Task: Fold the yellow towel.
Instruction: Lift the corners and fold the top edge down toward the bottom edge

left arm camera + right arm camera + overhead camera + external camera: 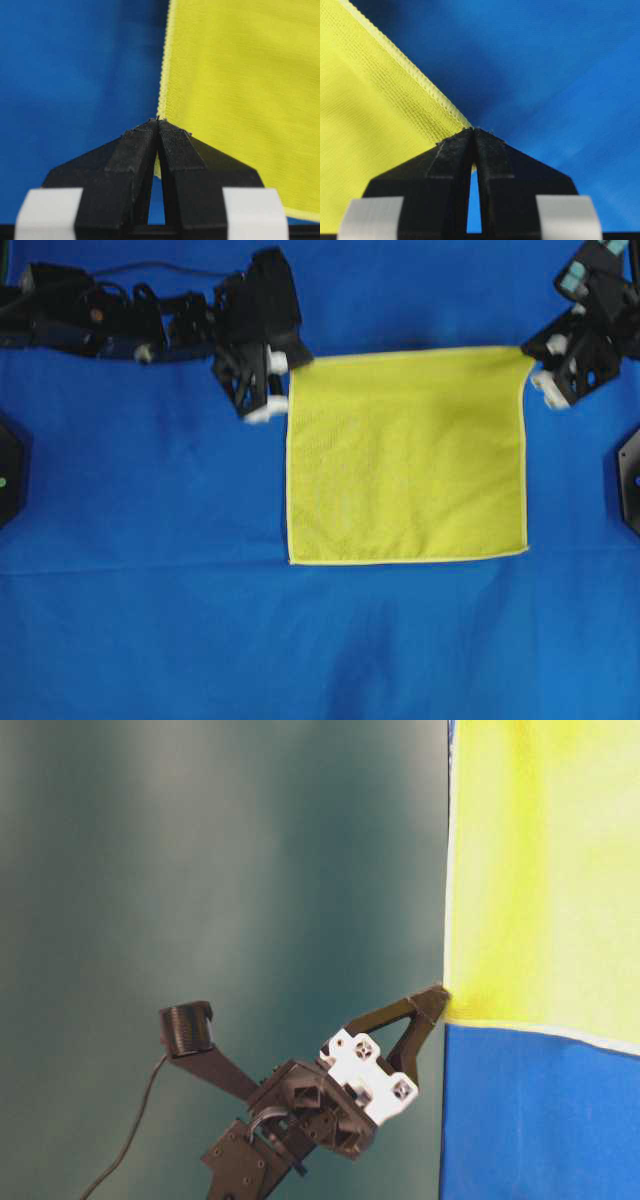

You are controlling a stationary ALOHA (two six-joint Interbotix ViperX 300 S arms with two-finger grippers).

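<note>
Yellow towel [405,455] lies spread as one near-square sheet on the blue tabletop [150,620] in the overhead view, a little right of the middle, its pale hem showing along every edge. The left gripper [285,375] sits at the towel's upper left corner and the right gripper [530,355] at its upper right corner; the two lower corners lie free on the blue cloth.

From table level, the yellow towel [545,870] fills the upper right of the picture above a band of blue tabletop [540,1120]. One gripper [437,995] reaches in from the lower left, its black fingertips meeting the towel at a corner of the hem. Which arm this is cannot be told from this view alone.

Seen by the left wrist camera, the left gripper [158,121] has its two black fingers pressed together, pinching the towel [240,100] at its hemmed corner, with blue tabletop [75,75] to the left.

In the right wrist camera, the right gripper [473,131] is likewise pressed together on a hemmed corner of the towel [370,125], which spreads away to the left, with blue tabletop [560,65] on the right.
</note>
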